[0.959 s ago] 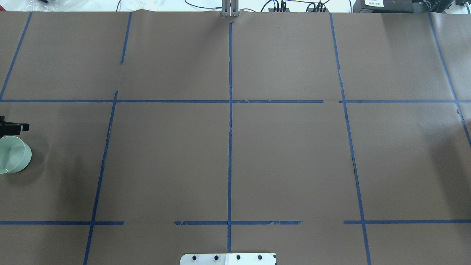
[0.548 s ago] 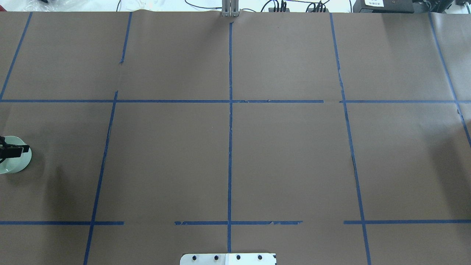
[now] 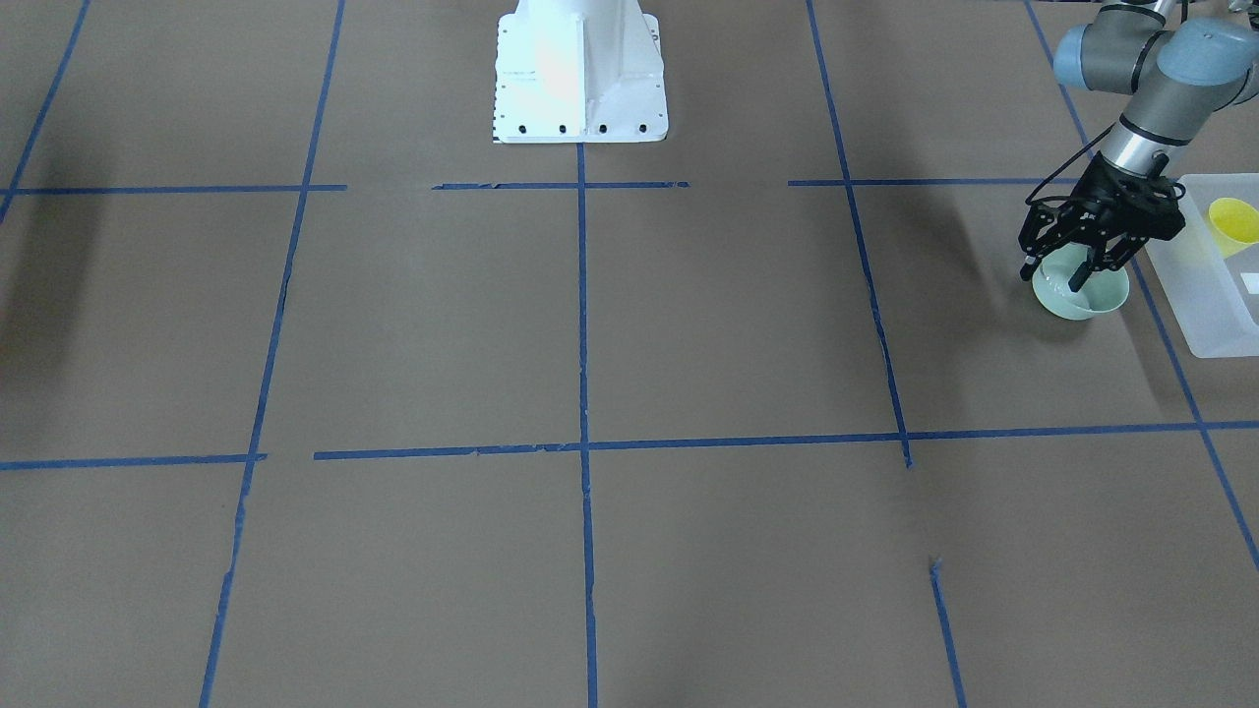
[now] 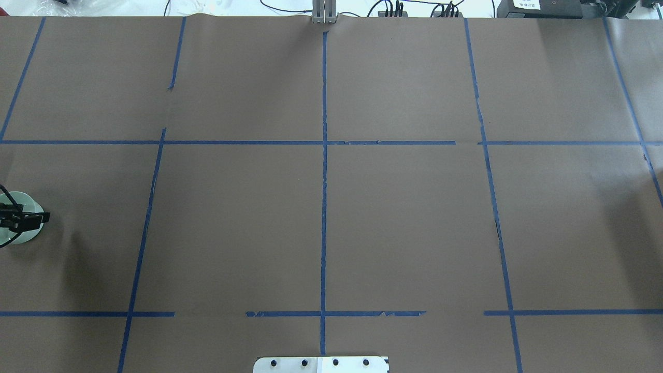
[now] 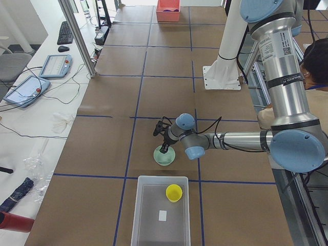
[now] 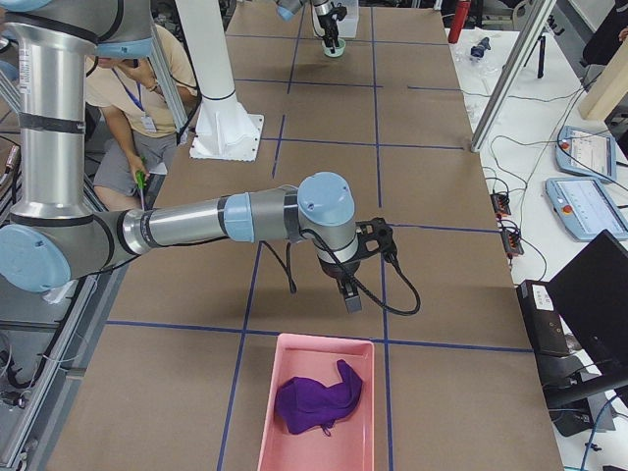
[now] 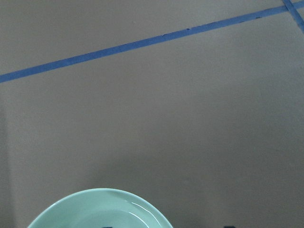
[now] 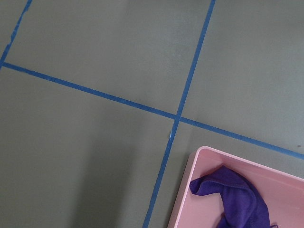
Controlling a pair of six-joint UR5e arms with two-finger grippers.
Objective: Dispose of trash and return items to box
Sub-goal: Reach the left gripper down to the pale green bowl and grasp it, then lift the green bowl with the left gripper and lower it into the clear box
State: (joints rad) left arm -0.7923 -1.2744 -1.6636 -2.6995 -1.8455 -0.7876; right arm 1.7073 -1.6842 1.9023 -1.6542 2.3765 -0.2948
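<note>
Exterior front-facing view, reading across for you: the left gripper (image 3: 1054,273) is spread open over the mint bowl (image 3: 1102,295), one finger (image 3: 1029,264) outside the rim and the other dipped inside (nothing pinched yet). That bowl sits on the table (image 3: 590,324) just beside the frosted box (image 3: 1205,315), with the yellow cup (image 3: 1234,224) inside the box. In the exterior right view, the right gripper (image 6: 348,292) hangs near the pink tray (image 6: 324,340) and its purple cloth (image 6: 319,397). Open or closed, you can't tell.
</note>
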